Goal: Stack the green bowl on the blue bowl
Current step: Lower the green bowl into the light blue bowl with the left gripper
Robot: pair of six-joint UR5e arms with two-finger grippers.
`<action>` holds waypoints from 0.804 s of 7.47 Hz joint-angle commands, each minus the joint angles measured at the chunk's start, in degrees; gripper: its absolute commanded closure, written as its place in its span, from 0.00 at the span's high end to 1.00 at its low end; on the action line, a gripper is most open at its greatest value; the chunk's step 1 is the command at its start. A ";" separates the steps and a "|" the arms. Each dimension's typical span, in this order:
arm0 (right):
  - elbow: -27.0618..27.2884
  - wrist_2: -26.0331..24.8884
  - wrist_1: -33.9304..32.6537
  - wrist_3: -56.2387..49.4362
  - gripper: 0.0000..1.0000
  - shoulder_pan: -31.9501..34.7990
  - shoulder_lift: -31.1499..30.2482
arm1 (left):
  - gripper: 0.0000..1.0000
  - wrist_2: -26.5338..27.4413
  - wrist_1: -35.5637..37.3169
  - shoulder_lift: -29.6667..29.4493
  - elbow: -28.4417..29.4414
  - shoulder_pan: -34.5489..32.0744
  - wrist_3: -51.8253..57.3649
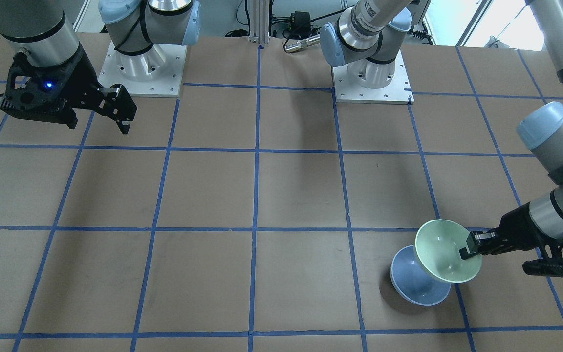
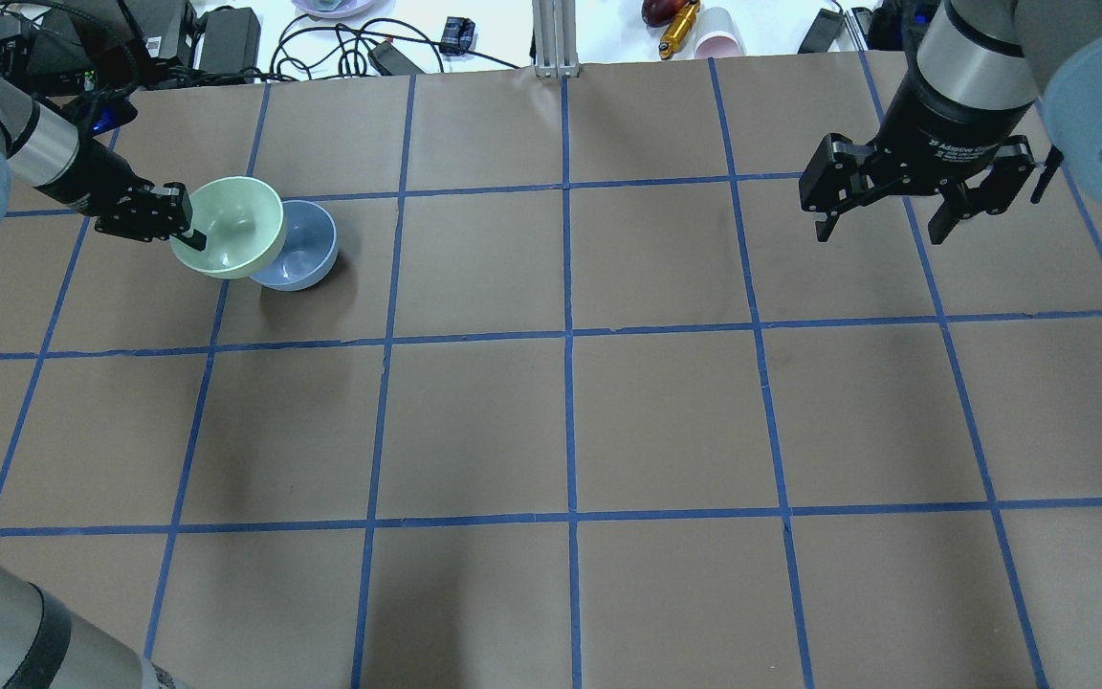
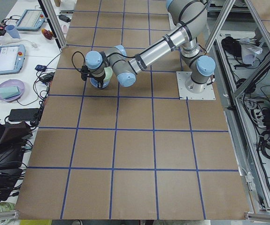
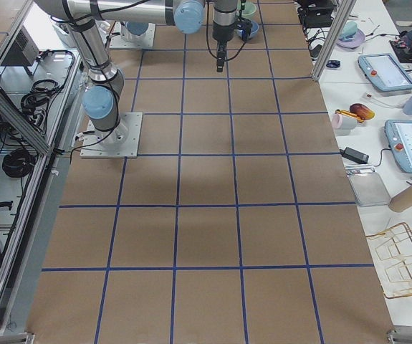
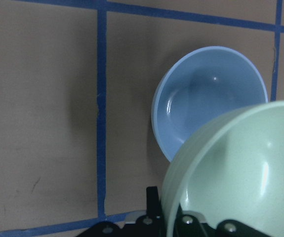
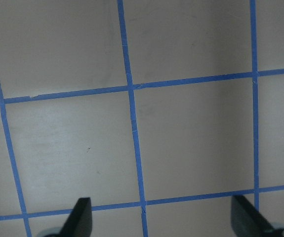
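Front-facing view: the green bowl [image 1: 443,249] hangs tilted, its opening turned up and sideways. It is pinched at the rim by the left gripper [image 1: 467,248]. One finger lies inside the bowl; the other is hidden behind the wall. The bowl covers the far-right part of the blue bowl [image 1: 414,282], which sits upright on the table [image 1: 301,195]. Whether the two bowls touch cannot be told. The right gripper [image 1: 124,118] hangs well apart, seen side-on, so its gap is hard to read here.

Overhead view: the green bowl overlaps the blue bowl's left side, hiding about a third of it. The left gripper is clamped on the green bowl's left rim, with only a dark fingertip showing inside. The right gripper's fingers are spread wide with nothing between them.

Left side view: the near arm's wrist hides most of both bowls; only slivers of pale green and blue show beneath it.

Right side view: the bowls are tiny at the top edge and partly hidden behind the near arm.

Left wrist view: the green bowl fills the lower right and is cut off by the frame. The blue bowl's lower right rim is hidden behind it.

Right wrist view: two fingertips show at the bottom corners, far apart. Only bare table and blue tape lines [image 1: 255,195] lie between them.
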 commanded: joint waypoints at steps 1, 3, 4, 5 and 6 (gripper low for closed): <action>0.00 -0.02 0.00 0.00 1.00 0.00 0.00 | 0.00 -0.07 0.92 -1.85 1.30 -0.41 -0.04; 0.00 -0.02 0.00 0.00 1.00 0.00 0.00 | 0.00 -2.34 1.27 -3.00 1.30 -0.68 -0.92; 0.00 -0.02 0.00 0.00 1.00 0.00 0.00 | 0.00 -2.35 1.36 -3.09 1.30 -0.85 -0.92; 0.00 -0.02 0.00 0.00 1.00 0.00 0.00 | 0.00 -2.35 1.45 -3.09 1.30 -1.03 -0.83; 0.00 -0.02 0.00 0.00 1.00 0.00 0.00 | 0.00 -2.35 2.41 -3.79 1.30 -1.03 -0.83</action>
